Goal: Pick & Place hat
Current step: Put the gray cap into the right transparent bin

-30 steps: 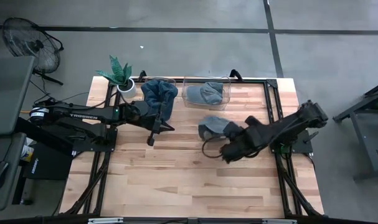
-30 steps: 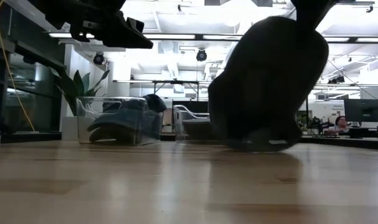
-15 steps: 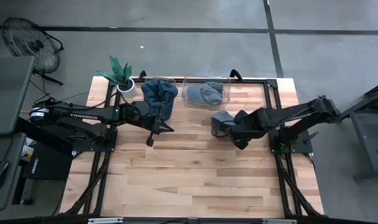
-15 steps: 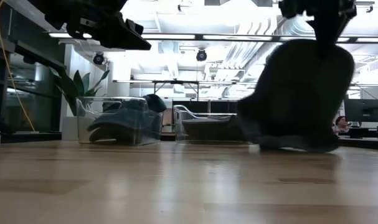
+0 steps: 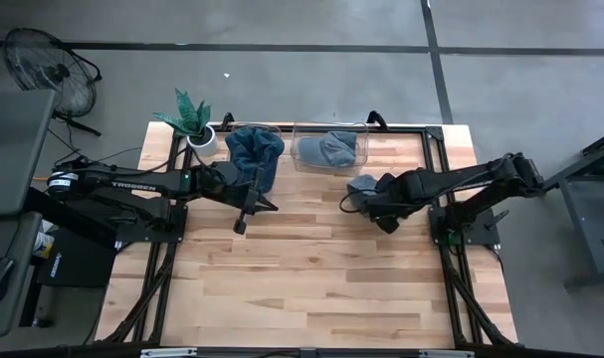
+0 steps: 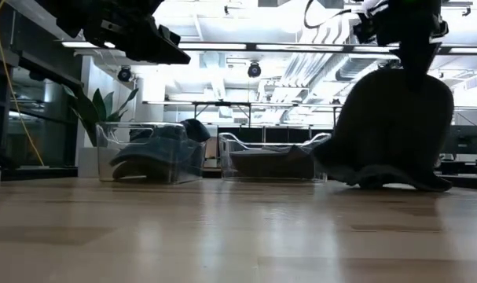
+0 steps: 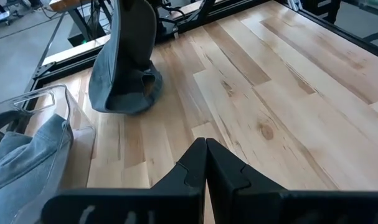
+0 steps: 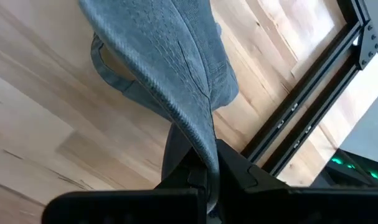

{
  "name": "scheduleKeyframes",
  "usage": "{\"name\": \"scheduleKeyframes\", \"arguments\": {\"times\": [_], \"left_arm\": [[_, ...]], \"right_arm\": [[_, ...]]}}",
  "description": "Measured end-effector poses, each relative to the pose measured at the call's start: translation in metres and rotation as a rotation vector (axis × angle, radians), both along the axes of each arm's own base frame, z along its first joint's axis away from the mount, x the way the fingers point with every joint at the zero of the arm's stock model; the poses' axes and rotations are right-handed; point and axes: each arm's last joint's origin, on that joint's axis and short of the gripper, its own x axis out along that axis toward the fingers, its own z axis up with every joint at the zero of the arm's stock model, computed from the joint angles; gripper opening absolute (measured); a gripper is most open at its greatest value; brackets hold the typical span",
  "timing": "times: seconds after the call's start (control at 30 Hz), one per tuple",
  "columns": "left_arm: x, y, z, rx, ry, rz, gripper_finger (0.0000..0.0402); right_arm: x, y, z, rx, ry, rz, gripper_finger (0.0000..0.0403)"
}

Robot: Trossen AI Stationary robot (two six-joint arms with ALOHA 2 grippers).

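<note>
Carried back toward the bins, my right gripper [image 5: 373, 207] now has the hat [image 5: 360, 185] beside the clear bin [image 5: 329, 149].
Its jaws pinch the hat's fabric; my left gripper [image 7: 205, 147] waits, jaws together, above the table [image 5: 311, 278].

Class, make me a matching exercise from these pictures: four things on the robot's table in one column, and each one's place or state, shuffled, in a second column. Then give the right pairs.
Things
1. grey hat
2. left gripper
3. potted plant
4. right-hand clear bin

Places or states
A. at the table's far left corner
B. shut and holding nothing, over the bare wood
C. pinched in the right gripper, hanging down to the table
D. has a grey-blue hat lying inside

Pairs: 1-C, 2-B, 3-A, 4-D
</note>
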Motion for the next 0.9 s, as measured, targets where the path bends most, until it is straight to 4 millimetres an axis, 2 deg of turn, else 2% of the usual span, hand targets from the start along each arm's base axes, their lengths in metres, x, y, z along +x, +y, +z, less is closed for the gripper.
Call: {"name": "scheduleKeyframes", "arguments": {"times": [0.23, 0.47, 0.7, 0.9], "left_arm": [[0.006, 0.000, -0.008, -0.002, 0.028, 0.000, 0.0000], [0.013, 0.001, -0.021, -0.007, 0.091, 0.002, 0.0000], [0.014, 0.001, -0.021, -0.006, 0.084, 0.002, 0.0000], [0.016, 0.001, -0.016, -0.049, 0.039, 0.021, 0.0000]], "right_arm": [[0.007, 0.017, 0.030, -0.022, -0.130, 0.083, 0.0003], [0.005, 0.046, 0.065, -0.122, -0.307, 0.211, 0.0003], [-0.004, 0.072, 0.092, -0.368, -0.486, 0.370, 0.0003], [-0.010, 0.089, 0.096, -0.635, -0.492, 0.587, 0.0003]]}}
